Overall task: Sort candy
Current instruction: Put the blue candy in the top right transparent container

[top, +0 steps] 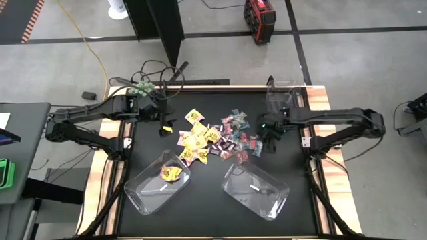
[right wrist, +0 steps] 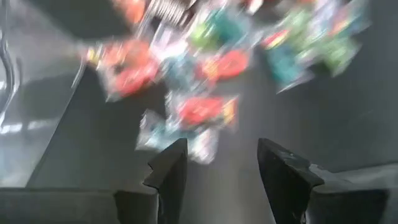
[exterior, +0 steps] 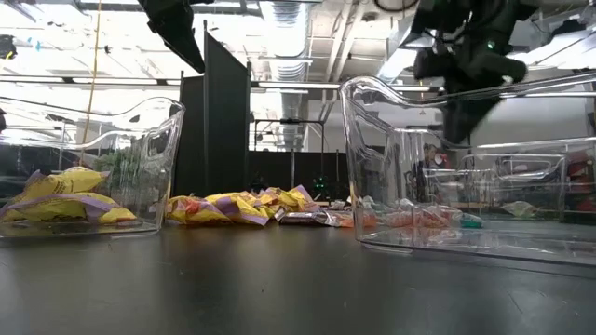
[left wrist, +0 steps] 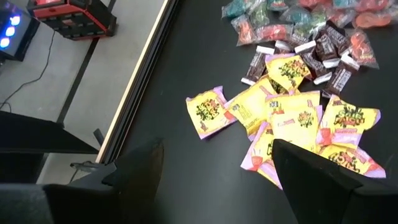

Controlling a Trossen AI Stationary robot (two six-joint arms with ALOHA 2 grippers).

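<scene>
The candy lies in a loose pile mid-table: yellow packets (top: 195, 138) (left wrist: 292, 118) on the left, dark mini bars (left wrist: 329, 50) in the middle, teal-and-pink wrappers (top: 239, 128) (right wrist: 199, 112) on the right. A few yellow packets (top: 171, 173) (exterior: 65, 195) lie in the near left clear bin (top: 143, 193). My left gripper (top: 164, 124) (left wrist: 217, 180) hangs open above the table, left of the yellow packets. My right gripper (top: 270, 137) (right wrist: 224, 168) is open above the right edge of the pile, pointing steeply down, with nothing between its fingers.
A second clear bin (top: 263, 197) (exterior: 447, 167) stands at the near right, and a third (top: 283, 97) at the far right corner. A fuzzy green ball plant (top: 141, 88) and cables sit by the far left edge. Bare black tabletop lies between the two near bins.
</scene>
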